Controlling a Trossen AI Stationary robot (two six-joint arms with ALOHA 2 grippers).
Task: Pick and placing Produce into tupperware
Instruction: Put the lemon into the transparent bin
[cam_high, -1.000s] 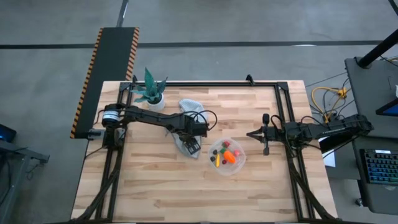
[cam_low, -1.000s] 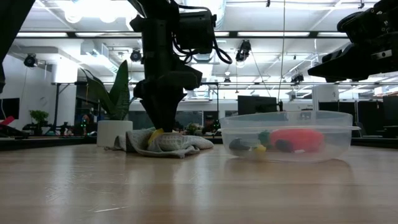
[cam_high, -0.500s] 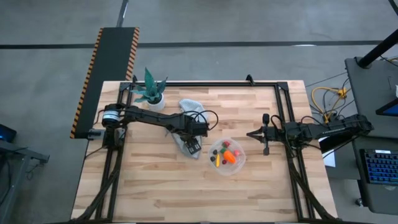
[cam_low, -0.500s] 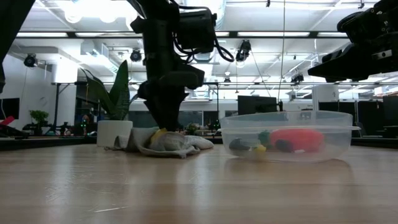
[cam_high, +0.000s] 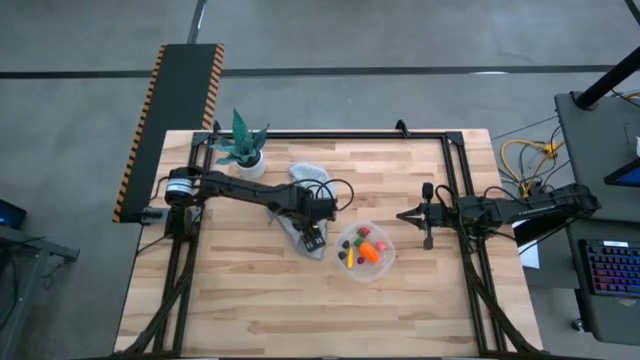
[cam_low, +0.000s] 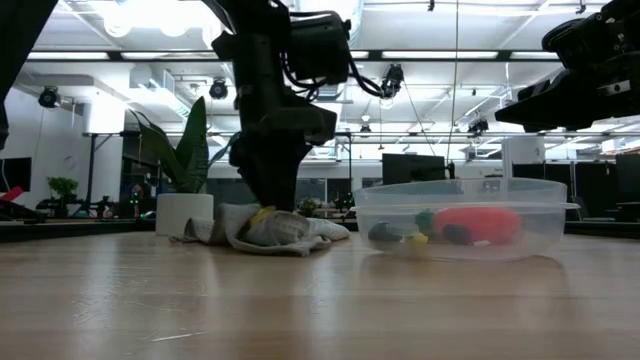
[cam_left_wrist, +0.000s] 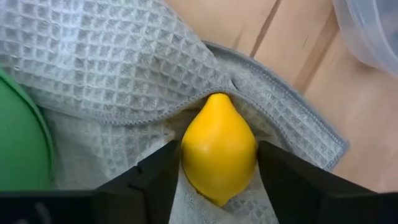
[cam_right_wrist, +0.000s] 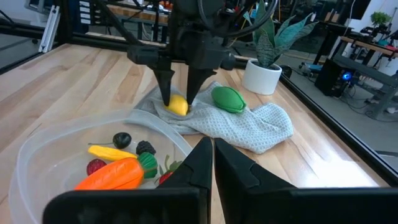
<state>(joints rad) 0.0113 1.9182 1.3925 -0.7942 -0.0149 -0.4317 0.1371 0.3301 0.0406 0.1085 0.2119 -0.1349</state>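
Note:
The yellow lemon (cam_left_wrist: 217, 146) lies on the grey cloth (cam_left_wrist: 112, 56), its pointed end under a fold of the cloth. My left gripper (cam_left_wrist: 219, 150) stands over it, part open around it. A green piece (cam_right_wrist: 228, 99) rests on the cloth beside it. The clear round tupperware (cam_right_wrist: 37, 155) stands just to the right, with the orange carrot (cam_right_wrist: 115, 176), a yellow sliver and dark and red berries in it. My right gripper (cam_right_wrist: 211, 165) waits shut near the table's right edge, pointing at the tupperware (cam_high: 386, 262). My left gripper pinches the lemon across its fat middle (cam_left_wrist: 189, 155), one finger (cam_left_wrist: 158, 183) on each side. The fingers come from above, pointing down. The lemon still lies on the cloth, and a cloth fold (cam_left_wrist: 186, 106) covers its tip.
A potted plant in a white pot (cam_high: 243, 150) stands near the far left corner, behind the cloth (cam_high: 300, 175). Black frame rails run along the table's far, left and right edges. Bare wood lies toward the near edge.
My left gripper has shifted a little toward the tupperware, low over the cloth. The lemon and the near end of the cloth have slid that way with it.

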